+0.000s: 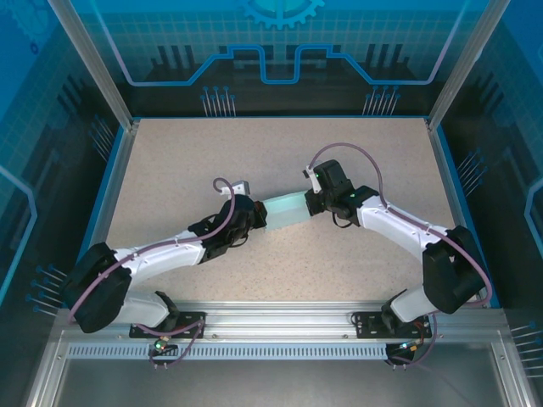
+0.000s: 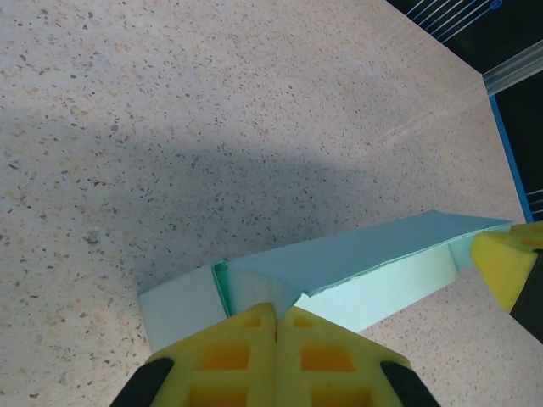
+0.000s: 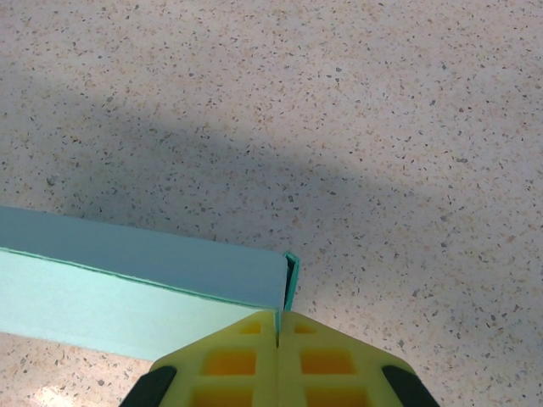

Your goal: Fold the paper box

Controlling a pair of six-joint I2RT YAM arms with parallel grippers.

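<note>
The paper box (image 1: 287,212) is a pale light-blue, partly folded long shape, held just above the speckled table between both grippers. My left gripper (image 1: 256,217) is shut on its left end. In the left wrist view the yellow fingertips (image 2: 254,326) meet at the left gripper (image 2: 277,307) and pinch a curled flap of the box (image 2: 365,263). My right gripper (image 1: 316,202) is shut on the right end. In the right wrist view the right gripper (image 3: 278,315) nips the card edge of the box (image 3: 127,288) at its open corner.
The beige speckled table (image 1: 280,153) has a blue rim (image 1: 106,182) and aluminium frame posts at the back corners. The right gripper's yellow finger (image 2: 507,261) shows at the far end of the box in the left wrist view.
</note>
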